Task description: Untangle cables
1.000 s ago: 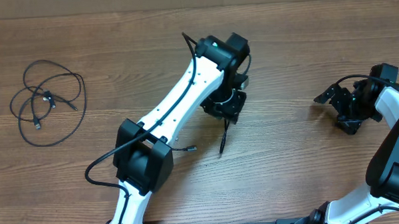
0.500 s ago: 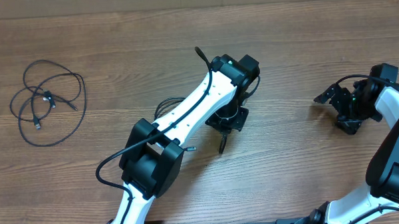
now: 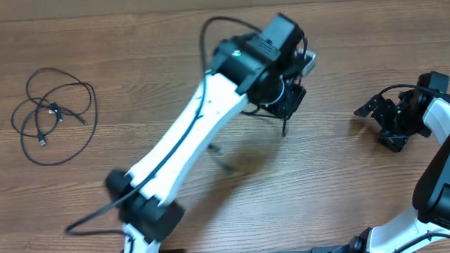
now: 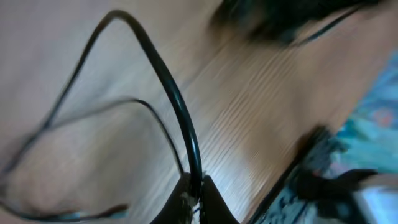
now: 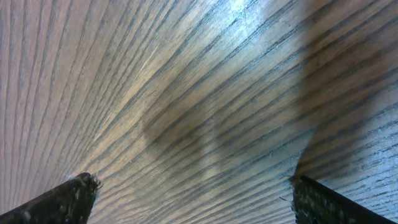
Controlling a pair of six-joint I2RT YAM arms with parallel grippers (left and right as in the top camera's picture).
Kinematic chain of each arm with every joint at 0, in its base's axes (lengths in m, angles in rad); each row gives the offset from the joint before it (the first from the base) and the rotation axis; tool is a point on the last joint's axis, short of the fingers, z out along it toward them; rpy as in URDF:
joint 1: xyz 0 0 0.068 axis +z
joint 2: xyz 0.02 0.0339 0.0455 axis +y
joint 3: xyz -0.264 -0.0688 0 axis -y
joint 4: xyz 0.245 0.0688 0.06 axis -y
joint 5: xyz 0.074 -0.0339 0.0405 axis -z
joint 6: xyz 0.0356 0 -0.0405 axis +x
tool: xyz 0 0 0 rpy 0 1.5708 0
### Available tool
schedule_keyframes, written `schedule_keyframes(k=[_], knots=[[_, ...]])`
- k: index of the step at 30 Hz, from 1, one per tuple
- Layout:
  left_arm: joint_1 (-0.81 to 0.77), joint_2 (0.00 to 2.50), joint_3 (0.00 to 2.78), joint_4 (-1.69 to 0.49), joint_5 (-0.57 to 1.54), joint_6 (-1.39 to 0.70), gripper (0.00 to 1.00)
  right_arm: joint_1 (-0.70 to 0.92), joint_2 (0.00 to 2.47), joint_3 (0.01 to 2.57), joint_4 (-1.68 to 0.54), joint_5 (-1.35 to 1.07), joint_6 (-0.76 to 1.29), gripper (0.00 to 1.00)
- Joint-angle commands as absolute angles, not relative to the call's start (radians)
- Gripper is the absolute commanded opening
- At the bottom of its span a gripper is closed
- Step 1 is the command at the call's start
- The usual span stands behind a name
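A bundle of thin black cables [image 3: 56,114] lies in loose loops at the far left of the table, with small plug ends inside the loops. My left gripper [image 3: 285,124] is at the upper middle, raised above the wood. In the left wrist view my left gripper [image 4: 196,186] is shut on another black cable [image 4: 177,106], which arches up from the jaws and trails off to the left. A blurred plug end [image 3: 217,149] of that cable shows below the arm. My right gripper [image 3: 375,127] rests at the right, open; its fingers [image 5: 68,199] have only bare wood between them.
The left arm's white links [image 3: 188,135] cross the table's middle diagonally. The table's edge [image 4: 292,180] shows close to the left gripper in the left wrist view. A thicker black arm cable [image 3: 214,29] loops above the left wrist.
My left gripper closed on the cable, then swung up and to the right, carrying it along. The loops at the far left and the right arm have not moved.
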State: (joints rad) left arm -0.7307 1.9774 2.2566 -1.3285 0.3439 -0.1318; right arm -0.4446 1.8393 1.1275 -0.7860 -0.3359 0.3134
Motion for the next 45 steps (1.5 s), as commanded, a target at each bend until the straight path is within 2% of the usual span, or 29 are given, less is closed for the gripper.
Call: schedule_keyframes(k=[1, 6, 12, 19, 32, 40, 45], knots=[[-0.722, 1.837, 2.296, -1.259, 0.372, -0.089, 0.04, -0.447, 1.842, 1.151, -0.782, -0.333, 0.309, 1.0], [-0.728, 1.74, 2.296, -1.189, 0.232, -0.115, 0.04, -0.447, 1.842, 1.151, -0.782, -0.333, 0.309, 1.0], [-0.73, 1.753, 2.254, -1.322, 0.199, -0.119, 0.04, -0.447, 1.842, 1.151, -0.782, -0.333, 0.309, 1.0], [-0.73, 1.766, 2.017, -1.416, 0.121, -0.12, 0.04, -0.447, 1.842, 1.151, -0.782, -0.333, 0.309, 1.0], [-0.724, 1.766, 1.599, -1.327, -0.045, -0.19, 0.04, -0.447, 1.842, 1.151, -0.782, -0.333, 0.309, 1.0], [-0.702, 1.766, 1.457, -1.378, -0.432, -0.405, 0.15, -0.447, 1.842, 1.151, -0.782, -0.333, 0.309, 1.0], [-0.649, 1.765, 1.457, -1.406, -0.436, -0.43, 0.19, -0.447, 1.842, 1.151, -0.782, -0.333, 0.309, 1.0]])
